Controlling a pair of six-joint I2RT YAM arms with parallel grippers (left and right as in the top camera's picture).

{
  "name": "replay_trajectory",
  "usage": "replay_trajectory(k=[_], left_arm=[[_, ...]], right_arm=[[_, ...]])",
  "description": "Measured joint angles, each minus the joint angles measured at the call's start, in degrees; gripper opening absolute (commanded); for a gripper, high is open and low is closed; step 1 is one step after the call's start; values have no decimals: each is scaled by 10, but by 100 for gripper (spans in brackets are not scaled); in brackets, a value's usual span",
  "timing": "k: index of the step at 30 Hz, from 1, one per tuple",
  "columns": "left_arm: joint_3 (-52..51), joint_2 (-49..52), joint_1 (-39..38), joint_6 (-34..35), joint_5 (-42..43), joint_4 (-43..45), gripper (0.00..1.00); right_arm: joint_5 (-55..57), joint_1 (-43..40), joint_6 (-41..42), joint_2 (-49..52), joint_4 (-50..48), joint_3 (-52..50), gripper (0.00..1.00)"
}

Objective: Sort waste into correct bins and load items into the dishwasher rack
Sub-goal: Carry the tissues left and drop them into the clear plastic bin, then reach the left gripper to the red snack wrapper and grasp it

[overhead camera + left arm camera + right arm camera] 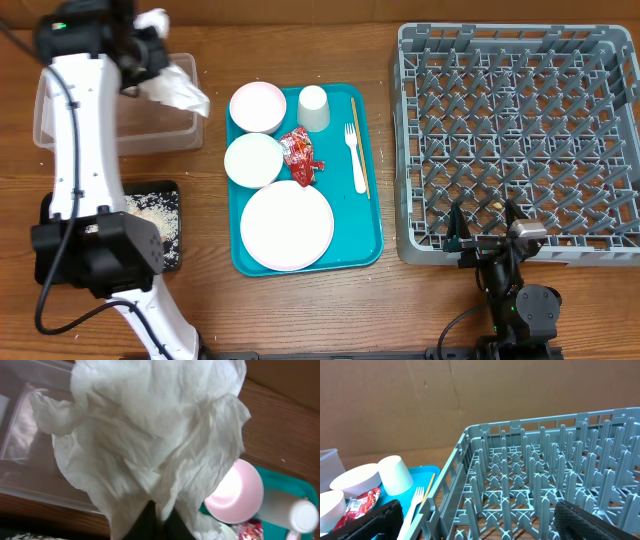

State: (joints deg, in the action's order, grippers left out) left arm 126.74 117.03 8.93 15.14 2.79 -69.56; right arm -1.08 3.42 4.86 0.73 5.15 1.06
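Note:
My left gripper (pixel 150 62) is shut on a crumpled white napkin (pixel 178 88) and holds it above the clear tub (pixel 60 125) at the back left. In the left wrist view the napkin (pixel 150 435) fills the middle of the frame and the jaw tips show at the bottom (pixel 159 520). The black tray (pixel 165 215) holds pale grainy scraps. The teal tray (pixel 370 180) carries the round plate (pixel 286 226), two bowls (pixel 257 106) (pixel 254 160), the cup (pixel 313 107), the red wrapper (pixel 299 155) and the wooden stick (pixel 360 145). My right gripper (pixel 484 238) is open and empty at the grey rack's (pixel 520 140) front edge.
A white plastic fork (pixel 355 155) lies on the teal tray beside the stick. A brown cardboard wall (pixel 420 400) stands behind the table. The left arm's base covers part of the black tray.

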Motion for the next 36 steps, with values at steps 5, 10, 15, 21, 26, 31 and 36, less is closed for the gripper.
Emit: replay_trajectory(k=[5, 10, 15, 21, 26, 31, 36], left_arm=[[0, 9, 59, 8, 0, 8, 100], [0, 12, 80, 12, 2, -2, 100], [0, 12, 79, 12, 31, -28, 100], [0, 12, 77, 7, 142, -110, 78], [0, 12, 37, -48, 229, -190, 80], [-1, 12, -68, -82, 241, -223, 77], [-39, 12, -191, -51, 194, -188, 76]], right_arm=[[0, 0, 0, 0, 0, 0, 100], [0, 0, 0, 0, 0, 0, 100], [0, 0, 0, 0, 0, 0, 100], [0, 0, 0, 0, 0, 0, 100], [0, 0, 0, 0, 0, 0, 100], [0, 0, 0, 0, 0, 0, 100], [0, 0, 0, 0, 0, 0, 100]])
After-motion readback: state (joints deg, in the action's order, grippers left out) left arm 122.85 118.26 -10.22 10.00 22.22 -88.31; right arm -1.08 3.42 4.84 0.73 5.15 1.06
